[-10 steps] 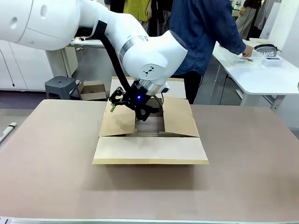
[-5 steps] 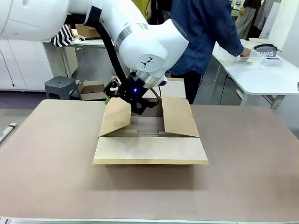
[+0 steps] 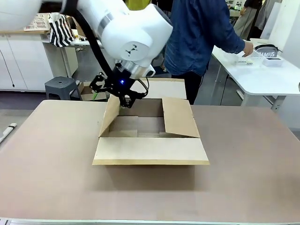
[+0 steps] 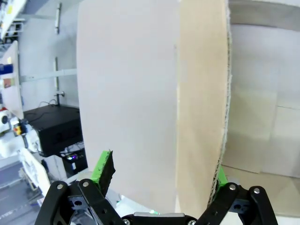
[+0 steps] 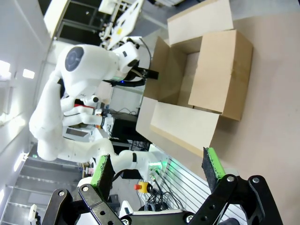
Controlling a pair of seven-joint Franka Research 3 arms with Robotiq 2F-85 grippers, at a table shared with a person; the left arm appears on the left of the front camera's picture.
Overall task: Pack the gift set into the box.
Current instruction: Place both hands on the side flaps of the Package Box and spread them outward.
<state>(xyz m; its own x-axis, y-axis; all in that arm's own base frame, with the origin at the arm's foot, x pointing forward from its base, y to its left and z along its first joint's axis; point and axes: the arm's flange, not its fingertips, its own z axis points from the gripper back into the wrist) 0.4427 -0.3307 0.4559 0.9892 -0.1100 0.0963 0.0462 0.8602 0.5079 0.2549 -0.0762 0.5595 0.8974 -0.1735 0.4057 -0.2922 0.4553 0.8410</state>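
From the front, my left gripper (image 3: 116,92) sits at the top of the box's (image 3: 150,151) left flap (image 3: 111,116), which stands tilted up. The near flap lies flat toward me. The box is in the middle of the table and I see nothing inside it.

My left wrist camera adds the close detail. That flap rises edge-on between my fingers, which are spread wide and not clamped. One green pad (image 4: 104,168) shows over the pale table top. The other pad (image 4: 221,178) is half hidden behind the flap's corrugated edge. I cannot tell whether either pad touches the cardboard.

Right of the box and well beyond it, a person (image 3: 199,33) in a blue shirt reaches a hand (image 3: 247,48) to the basket (image 3: 243,60) on a white side table (image 3: 262,82). The grey pouch (image 3: 266,51) and white gadget (image 3: 273,61) lie just beside the basket. So the gift set is well apart from the box. Pens and cord are too small to make out.

My right gripper (image 5: 157,168) is spread wide on nothing, seeing the box from well off.
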